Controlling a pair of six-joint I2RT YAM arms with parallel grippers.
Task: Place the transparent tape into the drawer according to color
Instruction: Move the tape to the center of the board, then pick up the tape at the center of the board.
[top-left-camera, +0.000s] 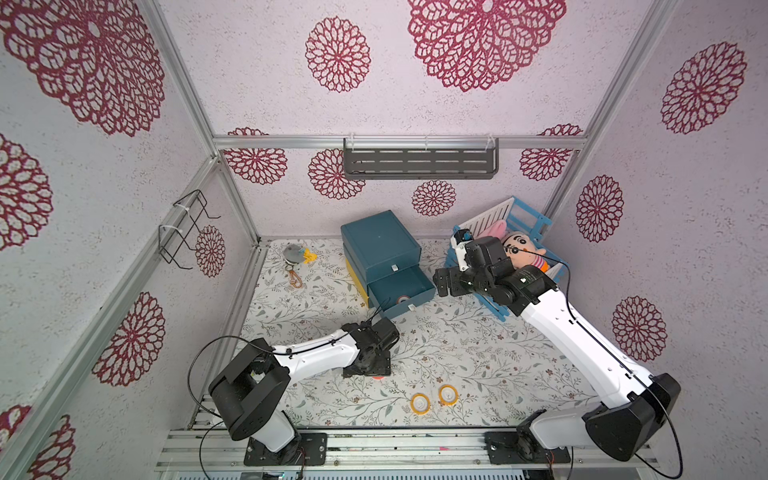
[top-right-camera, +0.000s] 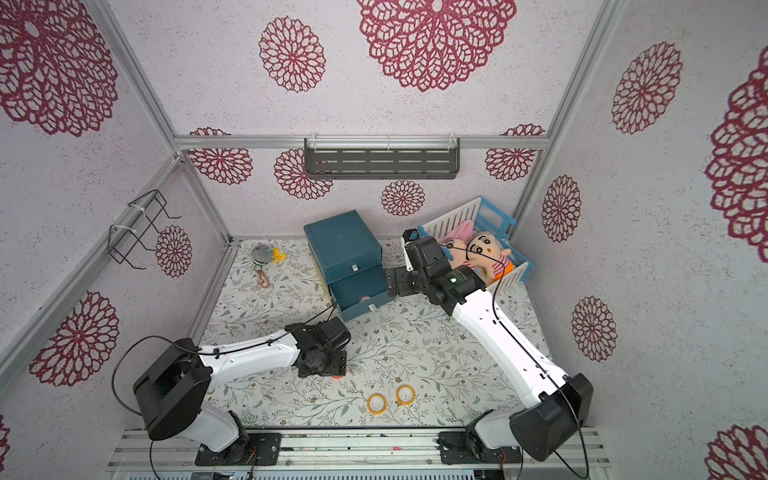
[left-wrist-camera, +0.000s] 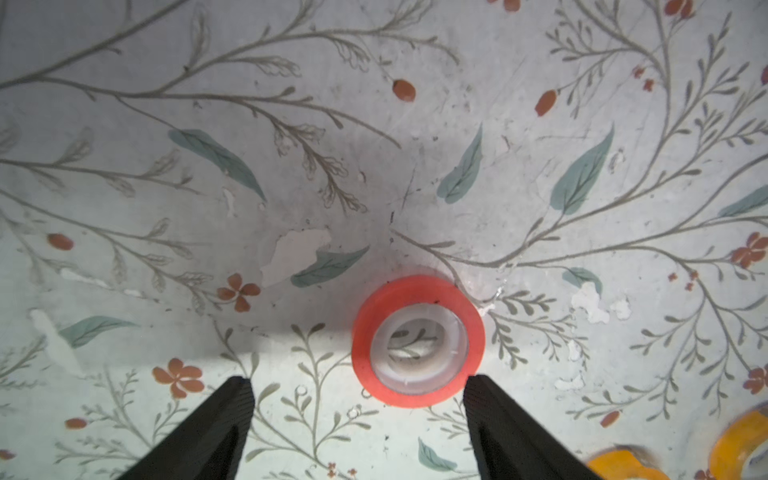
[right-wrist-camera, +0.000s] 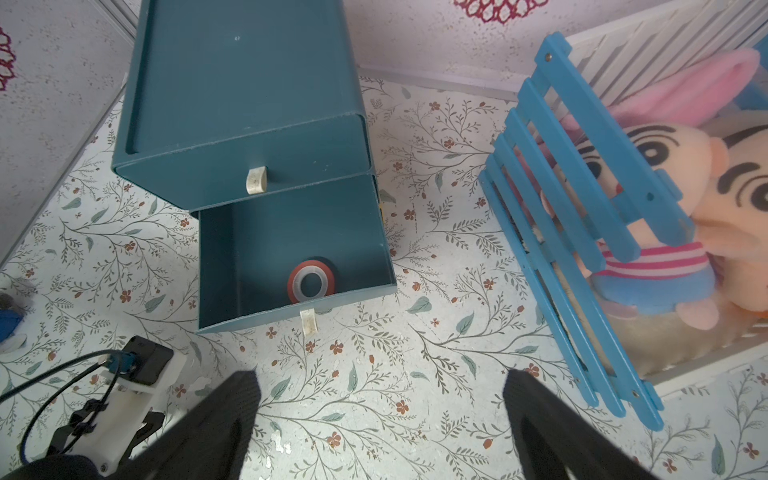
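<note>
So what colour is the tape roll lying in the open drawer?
The tape is red with a whitish core; right wrist view shows it best.

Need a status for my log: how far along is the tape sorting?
Done: one red roll lies in the open lower drawer. In hand: the left gripper hovers with open jaws over the second red roll, not gripping it. Left: that roll and two yellow rolls on the table. No purple rolls show; the right gripper is open.
</note>
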